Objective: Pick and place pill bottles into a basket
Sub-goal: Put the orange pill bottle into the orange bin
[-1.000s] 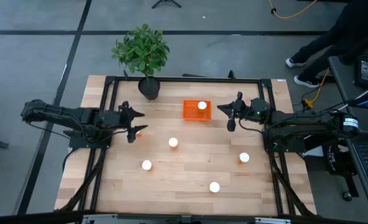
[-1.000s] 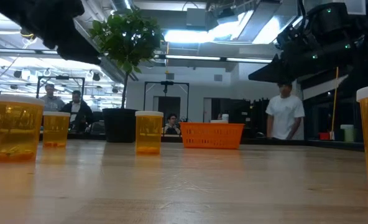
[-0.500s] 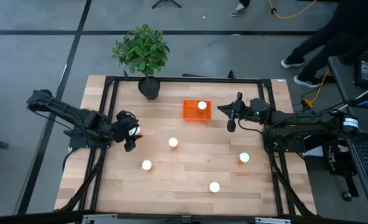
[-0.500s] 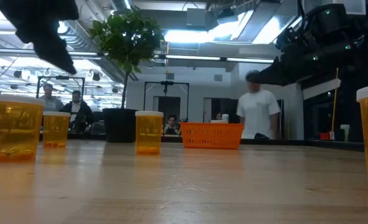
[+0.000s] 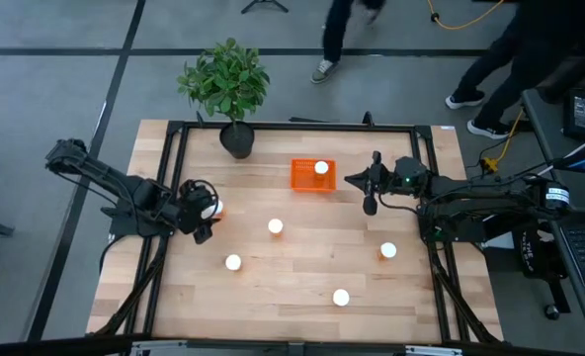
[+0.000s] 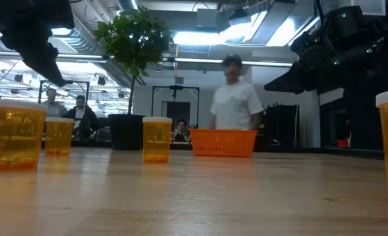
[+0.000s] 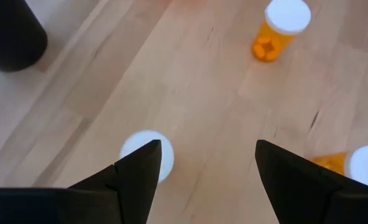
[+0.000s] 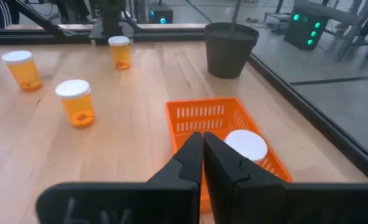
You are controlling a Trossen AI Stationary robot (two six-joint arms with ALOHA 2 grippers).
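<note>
Five pill bottles stand upright on the wooden table and one more [image 5: 321, 168] stands in the orange basket [image 5: 304, 178]. My left gripper [image 5: 204, 210] is open, pointing down above the leftmost bottle [image 5: 214, 209]. In the left wrist view that bottle's white cap [image 7: 143, 149] shows beside one finger, partly hidden by it, and the gripper [image 7: 207, 146] holds nothing. My right gripper [image 5: 370, 190] is shut and empty, just right of the basket. The right wrist view shows the basket [image 8: 199, 115] and its bottle [image 8: 246, 144] beyond the gripper.
A potted plant [image 5: 229, 94] stands at the far edge, left of the basket. Other bottles stand at mid-table [image 5: 275, 226], near left [image 5: 233, 262], near middle [image 5: 341, 297] and right [image 5: 388, 251]. People move about beyond the table's far side [image 6: 233, 105].
My left gripper has tipped further downward, drawing back a little toward the table's left edge, and now stands over the leftmost bottle. The bottles have not moved. A person has walked across the room behind the table.
</note>
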